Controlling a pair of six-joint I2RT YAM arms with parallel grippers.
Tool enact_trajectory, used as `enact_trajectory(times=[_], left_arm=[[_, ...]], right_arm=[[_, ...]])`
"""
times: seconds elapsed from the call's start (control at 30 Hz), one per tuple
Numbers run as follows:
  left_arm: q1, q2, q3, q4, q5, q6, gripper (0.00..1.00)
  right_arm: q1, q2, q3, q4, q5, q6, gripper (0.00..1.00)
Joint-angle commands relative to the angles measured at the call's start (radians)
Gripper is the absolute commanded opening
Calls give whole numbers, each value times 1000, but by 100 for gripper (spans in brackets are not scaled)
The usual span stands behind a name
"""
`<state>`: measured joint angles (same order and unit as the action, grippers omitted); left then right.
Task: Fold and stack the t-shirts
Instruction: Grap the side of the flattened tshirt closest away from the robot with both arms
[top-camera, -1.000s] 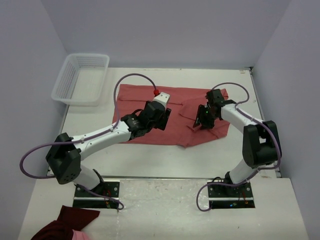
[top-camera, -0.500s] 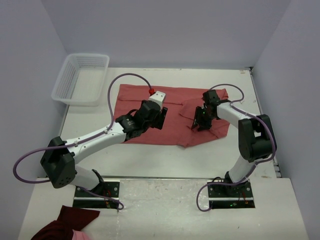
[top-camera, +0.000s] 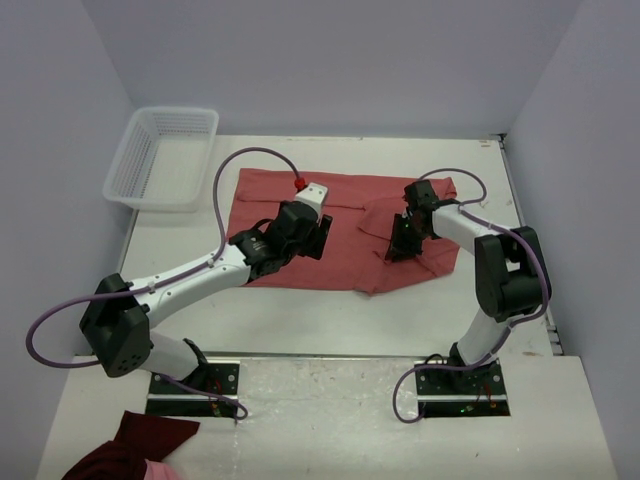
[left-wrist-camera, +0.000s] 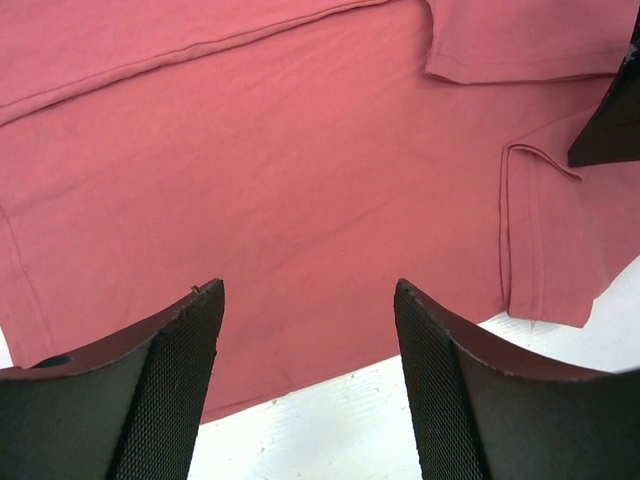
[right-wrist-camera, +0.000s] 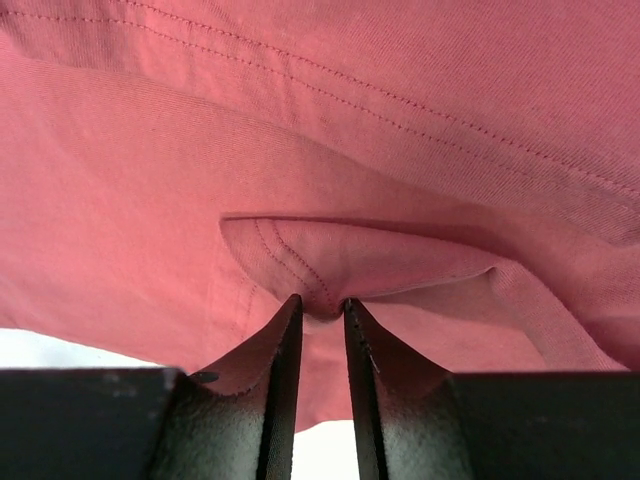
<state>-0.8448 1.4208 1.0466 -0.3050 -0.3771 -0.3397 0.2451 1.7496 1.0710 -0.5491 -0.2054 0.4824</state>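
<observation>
On the white worktop (top-camera: 300, 320), from centre toward 12 o'clock, a salmon-red t-shirt (top-camera: 360, 195) lies spread out. The left hand (left-wrist-camera: 308, 287) hovers released, fingers wide, above its middle. At the t-shirt's 3 o'clock side, the right hand (right-wrist-camera: 322, 305) is grasping a raised fold of fabric.

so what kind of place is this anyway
Probably a robotics lab test cell: plain walls box in a white table, two robot arms are bolted at its near edge, and a salmon-red t-shirt lies spread on it, with a white plastic basket at the far left corner.
</observation>
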Motion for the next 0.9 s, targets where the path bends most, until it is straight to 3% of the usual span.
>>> enact_trajectory(times=[0.0, 0.17, 0.3, 0.53, 0.67, 0.77, 0.87], left_arm=[[12, -36, -13, 20, 3, 1, 70], [18, -46, -22, 18, 1, 2, 71], [32, -48, -26, 9, -8, -1, 71], [91, -52, -39, -31, 6, -62, 68], [173, -66, -85, -43, 70, -149, 57], [236, -88, -149, -29, 156, -203, 61], [254, -97, -212, -51, 135, -252, 61]], right_arm=[[10, -6, 6, 32, -11, 10, 24], [14, -4, -6, 40, -9, 12, 22], [17, -15, -2, 26, 17, 13, 0], [20, -154, -5, -14, 75, 10, 0], [20, -254, 6, -51, 89, 7, 0], [20, -330, 9, -80, 87, -2, 0], [20, -400, -9, -84, 86, -10, 0]])
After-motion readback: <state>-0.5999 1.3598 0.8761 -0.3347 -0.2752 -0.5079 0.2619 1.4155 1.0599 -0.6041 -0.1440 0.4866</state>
